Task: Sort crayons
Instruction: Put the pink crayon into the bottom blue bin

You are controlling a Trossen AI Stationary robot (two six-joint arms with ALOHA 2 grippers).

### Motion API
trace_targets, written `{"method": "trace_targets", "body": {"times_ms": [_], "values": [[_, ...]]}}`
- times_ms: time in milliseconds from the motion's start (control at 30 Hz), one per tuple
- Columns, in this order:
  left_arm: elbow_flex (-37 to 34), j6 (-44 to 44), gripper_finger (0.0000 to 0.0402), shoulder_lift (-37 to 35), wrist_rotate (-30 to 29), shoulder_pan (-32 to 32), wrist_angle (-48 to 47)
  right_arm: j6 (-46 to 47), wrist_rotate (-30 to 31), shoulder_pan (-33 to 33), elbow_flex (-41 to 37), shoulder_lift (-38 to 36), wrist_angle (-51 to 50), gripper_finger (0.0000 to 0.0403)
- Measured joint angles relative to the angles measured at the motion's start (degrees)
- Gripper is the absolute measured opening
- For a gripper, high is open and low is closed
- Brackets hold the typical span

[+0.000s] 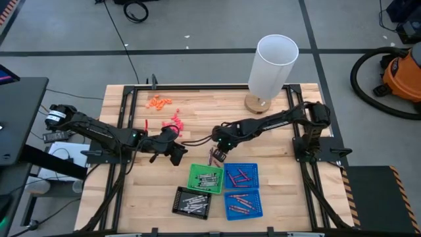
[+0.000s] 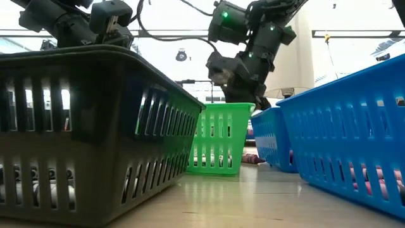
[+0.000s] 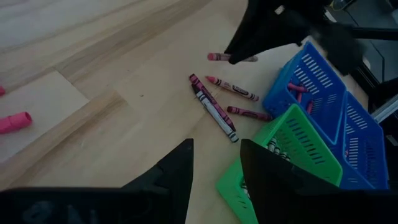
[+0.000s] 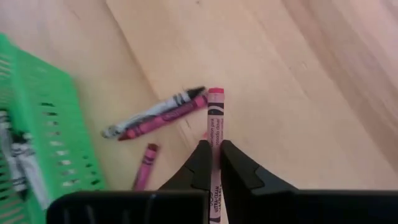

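While the left gripper [image 3: 214,180] gapes, the right gripper [image 4: 212,163] pinches a pink crayon [image 4: 215,124].

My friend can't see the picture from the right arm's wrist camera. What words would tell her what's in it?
The right pincer is shut on a pink crayon held above the wooden table. On the table lie a black crayon and a magenta crayon side by side, plus a small maroon crayon. A green basket stands at the edge.

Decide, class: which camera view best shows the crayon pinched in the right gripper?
The right wrist view: the pink crayon fills the middle, clamped in the right gripper. The left wrist view shows it half hidden; the high view barely; the low view not at all.
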Motion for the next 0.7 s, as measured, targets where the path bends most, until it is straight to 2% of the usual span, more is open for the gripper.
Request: {"method": "trace_targets", "body": {"times_ms": [333, 433, 500, 600, 700], "values": [[0.0, 3.1, 0.0142, 0.0, 0.0, 0.1, -0.1, -0.3, 3.1, 2.2, 0.0, -6.7, 2.4, 0.0022], [0.0, 3.1, 0.0142, 0.0, -0.9, 0.1, 0.0, -0.8, 2.2, 3.5, 0.0, -7.9, 4.4, 0.0023], [0.0, 3.2, 0.0142, 0.0, -1.4, 0.1, 0.1, -2.2, -1.6, 4.8, 0.0, -8.3, 7.3, 0.0023], [0.0, 3.2, 0.0142, 0.0, -1.8, 0.1, 0.1, -4.1, -12.3, 7.4, 0.0, -8.3, 11.3, 0.0023], [0.0, 3.1, 0.0142, 0.0, -1.8, 0.1, 0.1, -3.8, -18.3, 10.8, 0.1, -8.3, 9.8, 0.0023]]}}
